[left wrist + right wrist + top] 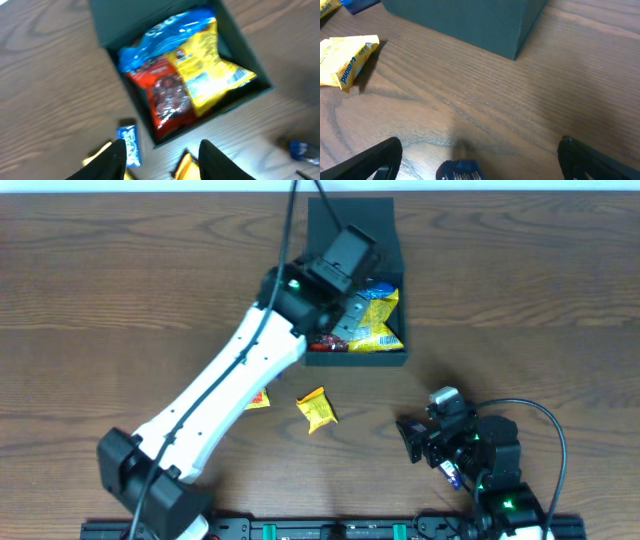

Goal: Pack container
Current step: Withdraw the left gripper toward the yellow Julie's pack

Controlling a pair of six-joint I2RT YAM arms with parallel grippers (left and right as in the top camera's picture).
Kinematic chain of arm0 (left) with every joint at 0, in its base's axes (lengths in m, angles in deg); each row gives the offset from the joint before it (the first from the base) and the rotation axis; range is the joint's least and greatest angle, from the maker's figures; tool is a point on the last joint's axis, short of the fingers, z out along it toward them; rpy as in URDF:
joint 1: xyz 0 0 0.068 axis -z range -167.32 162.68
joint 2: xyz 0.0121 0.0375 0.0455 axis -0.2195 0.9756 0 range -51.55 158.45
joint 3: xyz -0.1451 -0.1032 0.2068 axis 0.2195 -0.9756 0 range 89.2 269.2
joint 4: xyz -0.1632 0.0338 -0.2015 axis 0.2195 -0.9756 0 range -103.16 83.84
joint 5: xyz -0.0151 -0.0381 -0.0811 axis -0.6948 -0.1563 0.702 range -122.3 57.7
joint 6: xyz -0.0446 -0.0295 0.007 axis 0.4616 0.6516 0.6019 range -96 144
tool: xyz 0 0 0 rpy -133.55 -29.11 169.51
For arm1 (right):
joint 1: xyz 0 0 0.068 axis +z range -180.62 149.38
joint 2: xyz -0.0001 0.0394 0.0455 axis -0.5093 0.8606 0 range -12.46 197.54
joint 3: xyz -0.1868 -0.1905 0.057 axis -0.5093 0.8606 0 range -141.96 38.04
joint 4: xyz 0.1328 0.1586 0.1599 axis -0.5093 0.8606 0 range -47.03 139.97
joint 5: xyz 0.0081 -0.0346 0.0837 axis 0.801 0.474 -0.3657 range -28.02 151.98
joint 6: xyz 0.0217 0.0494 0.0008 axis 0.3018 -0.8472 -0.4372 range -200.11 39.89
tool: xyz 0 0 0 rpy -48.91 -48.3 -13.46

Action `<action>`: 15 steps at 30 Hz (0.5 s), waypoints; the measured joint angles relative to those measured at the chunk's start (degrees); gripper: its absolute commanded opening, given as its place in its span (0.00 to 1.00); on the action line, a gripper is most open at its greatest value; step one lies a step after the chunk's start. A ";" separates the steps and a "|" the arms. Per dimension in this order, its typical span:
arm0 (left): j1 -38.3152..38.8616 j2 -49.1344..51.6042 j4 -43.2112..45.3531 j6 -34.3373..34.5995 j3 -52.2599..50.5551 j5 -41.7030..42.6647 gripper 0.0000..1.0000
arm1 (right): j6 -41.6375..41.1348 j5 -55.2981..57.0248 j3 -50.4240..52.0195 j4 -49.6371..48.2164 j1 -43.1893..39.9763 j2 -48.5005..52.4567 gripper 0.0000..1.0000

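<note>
Overhead, the container [385, 230] stands on the table [120, 270], on the side far from the arm bases. Its mouth faces up and its hinged flap is thrown back on the far edge. Being square, it has no marked long axis, and its walls run roughly parallel to the table's edges. The left gripper [352, 320] hangs over the container's near half. A loose yellow packet [317, 408] lies on the near side of the container, apart from it. The right gripper [408, 430] waits farther off on that same side, toward the right.

From the left wrist, the jaws stand partly apart with nothing between the fingers [112, 160]. Directly beyond them the container [240, 45] holds a blue bag [170, 25], a red bag [167, 95] and a yellow bag [205, 70]. The step reads as a deposit into the container. The next move probably calls for lifting clear of the rim and fetching a loose packet.

From the right wrist, the right gripper [479, 145] is spread wide and holds nothing. A small blue packet [462, 171] lies on the table between its fingers, well away from the container's outer wall [465, 20].
</note>
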 measured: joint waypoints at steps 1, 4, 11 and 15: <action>-0.22 -0.57 -0.76 -0.11 -0.07 -0.37 0.76 | -0.02 -0.02 0.00 -0.02 0.00 0.00 0.99; -0.70 -3.32 -1.07 0.72 -2.69 -1.90 0.95 | -0.02 0.00 0.00 0.00 0.00 0.00 0.99; -3.82 -10.45 0.31 16.15 -17.16 -9.27 0.95 | -0.02 0.00 0.00 -0.02 0.00 0.00 0.99; -5.97 -13.62 0.68 27.61 -25.57 -10.75 0.96 | 0.00 -0.02 0.00 0.00 0.00 0.00 0.99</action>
